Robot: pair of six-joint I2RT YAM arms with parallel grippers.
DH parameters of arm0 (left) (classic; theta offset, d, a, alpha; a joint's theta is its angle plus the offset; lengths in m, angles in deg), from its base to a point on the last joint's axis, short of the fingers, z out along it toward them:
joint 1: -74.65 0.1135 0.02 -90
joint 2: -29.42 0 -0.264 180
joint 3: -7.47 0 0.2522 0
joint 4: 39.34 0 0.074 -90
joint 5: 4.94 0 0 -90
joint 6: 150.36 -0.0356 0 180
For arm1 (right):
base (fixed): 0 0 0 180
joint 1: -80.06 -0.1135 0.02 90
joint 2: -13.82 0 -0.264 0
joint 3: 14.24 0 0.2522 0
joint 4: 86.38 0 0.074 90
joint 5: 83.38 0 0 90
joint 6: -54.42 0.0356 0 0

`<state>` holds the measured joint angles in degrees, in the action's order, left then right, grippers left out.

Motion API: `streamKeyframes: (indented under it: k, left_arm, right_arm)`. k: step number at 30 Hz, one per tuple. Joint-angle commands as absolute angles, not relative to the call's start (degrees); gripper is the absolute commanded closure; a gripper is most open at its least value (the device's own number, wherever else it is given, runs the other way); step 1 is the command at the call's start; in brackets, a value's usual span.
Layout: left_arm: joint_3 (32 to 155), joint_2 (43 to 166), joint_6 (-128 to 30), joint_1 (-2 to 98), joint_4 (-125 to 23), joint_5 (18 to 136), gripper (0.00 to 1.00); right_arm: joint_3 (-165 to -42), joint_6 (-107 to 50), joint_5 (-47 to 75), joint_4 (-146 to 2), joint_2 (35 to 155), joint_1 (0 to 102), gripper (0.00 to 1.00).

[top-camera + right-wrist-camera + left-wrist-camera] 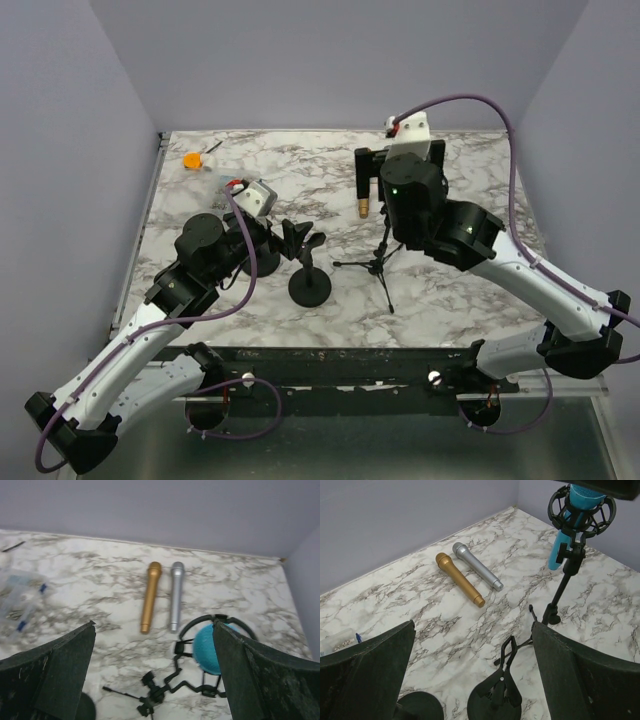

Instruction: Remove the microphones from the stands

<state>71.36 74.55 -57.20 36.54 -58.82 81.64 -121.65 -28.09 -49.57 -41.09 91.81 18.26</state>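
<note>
A blue microphone (559, 545) sits in a black shock mount (580, 507) on a tripod stand (378, 265). In the right wrist view its blue head (206, 649) shows from above, close beside my right finger (260, 680). My right gripper (154, 630) is open above the mount and holds nothing; in the top view (400, 170) the arm hides the microphone. My left gripper (472, 625) is open and empty, well above a black round-base clip stand (502, 687), also seen in the top view (310, 285).
A gold microphone (460, 579) and a silver microphone (477, 566) lie side by side on the marble table behind the tripod. A second round black base (417, 707) stands by my left finger. A clear plastic bag (215, 180) and an orange object (192, 159) lie far left.
</note>
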Motion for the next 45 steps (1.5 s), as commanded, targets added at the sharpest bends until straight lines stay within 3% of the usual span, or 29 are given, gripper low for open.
streamKeyframes:
  k: [1,8,13,22,31,41,45]
  left_arm:
    - [71.4,74.5,-57.8,36.2,-58.9,82.7,0.01]
    - [71.5,74.4,-57.8,36.2,-58.9,82.3,0.02]
    - [71.5,74.2,-57.9,36.2,-59.0,82.9,0.02]
    - [71.9,74.2,-57.5,36.2,-59.4,82.2,0.02]
    - [71.9,74.3,-57.7,36.2,-59.5,82.2,0.01]
    - [71.8,74.3,-57.7,36.2,-59.4,82.0,0.02]
    - [71.9,74.3,-57.6,36.2,-59.5,81.8,0.01]
  right_arm:
    - [-123.0,-28.6,-54.8,-36.1,91.4,23.2,0.0]
    - [-120.1,-31.8,-54.3,-38.1,90.8,28.5,0.0]
    - [-118.0,-30.7,-52.6,-36.6,90.2,30.7,0.11]
    - [-112.8,-26.8,-49.2,-33.9,86.8,31.4,0.17]
    - [-113.5,-26.9,-48.8,-33.1,87.8,31.5,0.31]
    - [-112.8,-26.4,-46.8,-33.4,88.4,31.5,0.31]
    - [-113.5,-26.5,-46.3,-33.2,89.1,31.5,0.42]
